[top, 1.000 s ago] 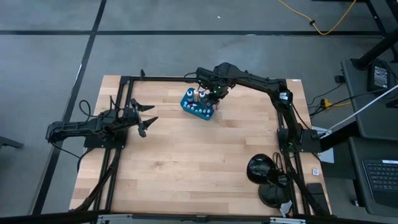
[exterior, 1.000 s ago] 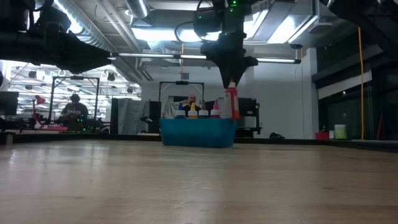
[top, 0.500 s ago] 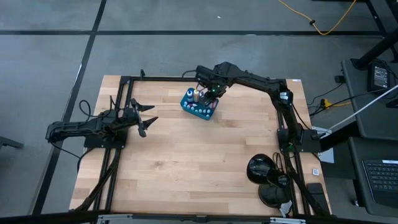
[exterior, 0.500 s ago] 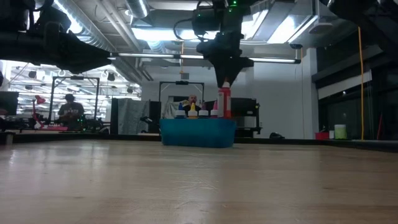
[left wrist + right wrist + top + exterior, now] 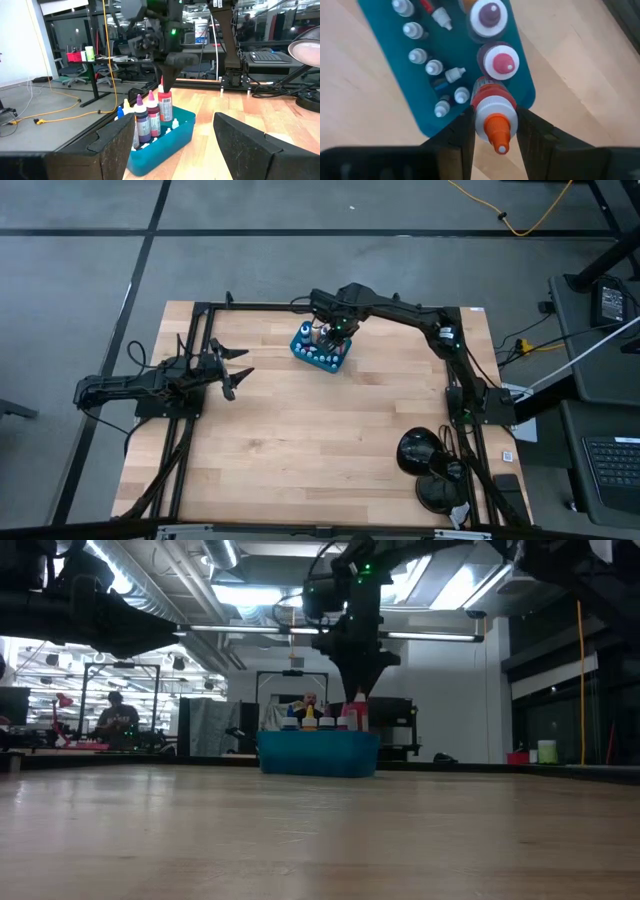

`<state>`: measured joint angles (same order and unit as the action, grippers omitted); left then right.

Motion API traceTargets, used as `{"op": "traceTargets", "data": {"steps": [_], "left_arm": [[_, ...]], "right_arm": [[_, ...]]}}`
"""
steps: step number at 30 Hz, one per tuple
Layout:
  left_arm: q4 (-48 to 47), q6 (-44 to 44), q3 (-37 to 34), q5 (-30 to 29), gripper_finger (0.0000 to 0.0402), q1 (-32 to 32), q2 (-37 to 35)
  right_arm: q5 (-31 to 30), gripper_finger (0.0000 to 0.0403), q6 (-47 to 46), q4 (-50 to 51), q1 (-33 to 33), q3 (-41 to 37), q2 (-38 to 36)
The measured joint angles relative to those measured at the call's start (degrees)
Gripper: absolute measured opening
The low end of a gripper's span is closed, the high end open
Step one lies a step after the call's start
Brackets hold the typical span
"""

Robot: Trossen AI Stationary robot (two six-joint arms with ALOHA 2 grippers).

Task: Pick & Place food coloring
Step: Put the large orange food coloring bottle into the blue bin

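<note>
1. Leftmost, left gripper (image 5: 238, 370) waits over the table's (image 5: 300, 440) left side, well apart from the tray, fingers spread partway, holding nothing; its two dark fingers (image 5: 120, 145) frame the left wrist view.
2. Teal-blue tray (image 5: 318, 350) sits on the far middle of the wooden table, flat on the boards; low view shows it as a blue box (image 5: 318, 754) with bottle tops above its rim.
3. Small white-capped vials (image 5: 434, 67) lie and stand inside the tray, in a loose row along one side, some tipped over; contents too small to tell.
4. Larger bottles stand upright in the tray's other end: purple-tipped bottle (image 5: 488, 16) and pink-tipped bottle (image 5: 502, 60), just beside each other; the left wrist view shows them as dark purple (image 5: 141, 123) and red (image 5: 153, 116) bottles.
5. Right gripper (image 5: 492, 131) reaches in from the right arm (image 5: 420, 315), over the tray's right end, pointing down.
6. Its fingers are closed narrowly on a red food coloring bottle (image 5: 492, 107) with white collar and orange tip, gripped at the collar, one finger (image 5: 457, 135) each side.
7. Held bottle hangs upright at the tray (image 5: 360, 712), its lower part behind the rim in the low view; cannot tell if it touches the tray floor.
8. Right near corner: black lamp (image 5: 425, 465) on the table.
</note>
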<state>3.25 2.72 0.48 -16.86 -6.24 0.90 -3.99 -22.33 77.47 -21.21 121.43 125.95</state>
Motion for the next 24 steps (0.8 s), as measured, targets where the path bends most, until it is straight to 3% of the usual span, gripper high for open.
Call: {"op": "traceTargets", "data": {"steps": [11, 24], "left_arm": [[0.0, 0.0, 0.0, 0.0, 0.0267, 0.0, 0.0], [0.0, 0.0, 0.0, 0.0, 0.0267, 0.0, 0.0]], "right_arm": [[-0.9, 0.0123, 1.7, -0.6, -0.4, -0.1, 2.7], [1.0, 0.0165, 0.1, -2.8, -0.3, -4.3, 2.8]]}}
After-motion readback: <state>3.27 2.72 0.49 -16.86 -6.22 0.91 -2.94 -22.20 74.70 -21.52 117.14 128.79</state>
